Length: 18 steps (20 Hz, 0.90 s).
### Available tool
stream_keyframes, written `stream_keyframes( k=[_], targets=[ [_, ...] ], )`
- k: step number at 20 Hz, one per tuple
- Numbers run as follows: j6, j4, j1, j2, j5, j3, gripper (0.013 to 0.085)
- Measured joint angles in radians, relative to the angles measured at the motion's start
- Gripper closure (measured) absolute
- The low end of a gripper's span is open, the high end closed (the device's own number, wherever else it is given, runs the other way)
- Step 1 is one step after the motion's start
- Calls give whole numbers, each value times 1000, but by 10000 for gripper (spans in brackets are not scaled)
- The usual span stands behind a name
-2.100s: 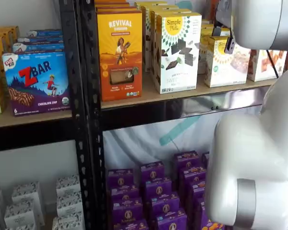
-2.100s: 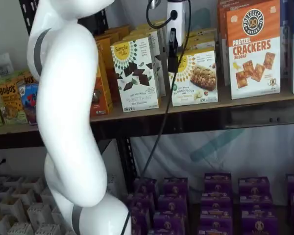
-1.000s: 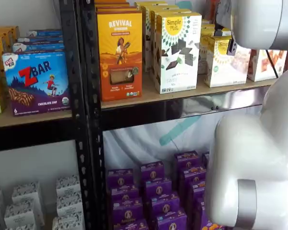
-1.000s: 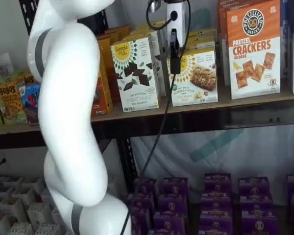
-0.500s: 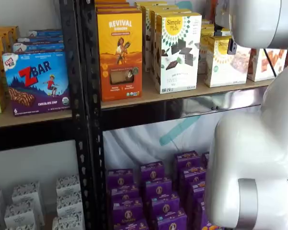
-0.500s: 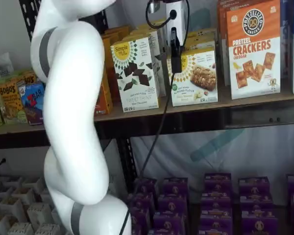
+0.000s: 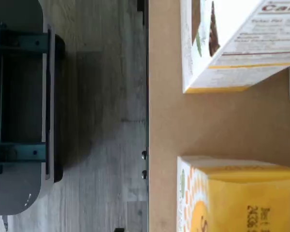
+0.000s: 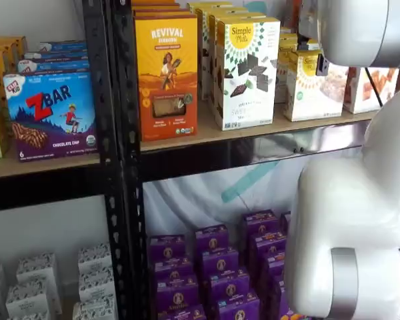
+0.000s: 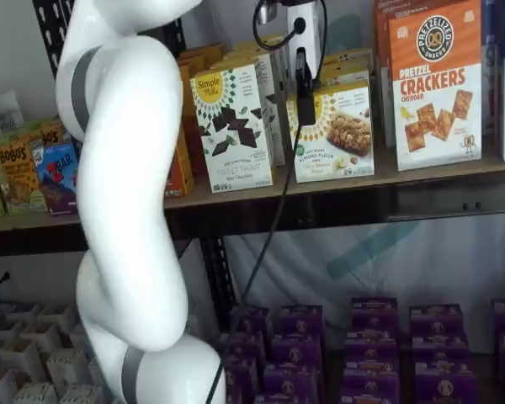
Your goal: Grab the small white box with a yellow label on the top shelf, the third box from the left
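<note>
In the wrist view the fingers do not show. The tan board of the top shelf point(image 7: 203, 125) fills much of the picture, with its metal front edge running beside grey floor. The yellow top of the small white box point(image 7: 241, 195) lies at one edge of the picture, its sunburst face turned toward the shelf's front edge. A second white carton point(image 7: 232, 43) stands apart from it on the board, bare wood between them.

In a shelf view the arm point(image 8: 353, 220) covers the right side. The small white box point(image 8: 313, 90) stands upright on the top shelf point(image 8: 253, 130), its printed face toward the front, partly behind the arm. A small black part point(image 8: 322, 65) shows in front of its upper edge; whether that is a finger I cannot tell.

In a shelf view the gripper point(image 9: 304, 84) hangs from the top edge with a cable point(image 9: 273, 210) beside it. One black finger shows side-on, in front of the upper left corner of the small white box point(image 9: 337, 135); contact cannot be judged. It holds nothing, and its jaws stand at their widest. The box sits squarish and upright, between the taller chocolate-squares carton point(image 9: 232, 126) and the orange crackers carton point(image 9: 434, 84)
</note>
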<state>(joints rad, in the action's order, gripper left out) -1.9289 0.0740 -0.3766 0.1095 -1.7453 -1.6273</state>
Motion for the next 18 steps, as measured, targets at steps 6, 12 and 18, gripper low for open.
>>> stream_keyframes(
  k=[6,12,18],
  targets=[
    [3,7,2,-4,7,-3,130],
    [6,6,5,-4,8,-3,130],
    [9,3,9,-3,3,0,130]
  ],
)
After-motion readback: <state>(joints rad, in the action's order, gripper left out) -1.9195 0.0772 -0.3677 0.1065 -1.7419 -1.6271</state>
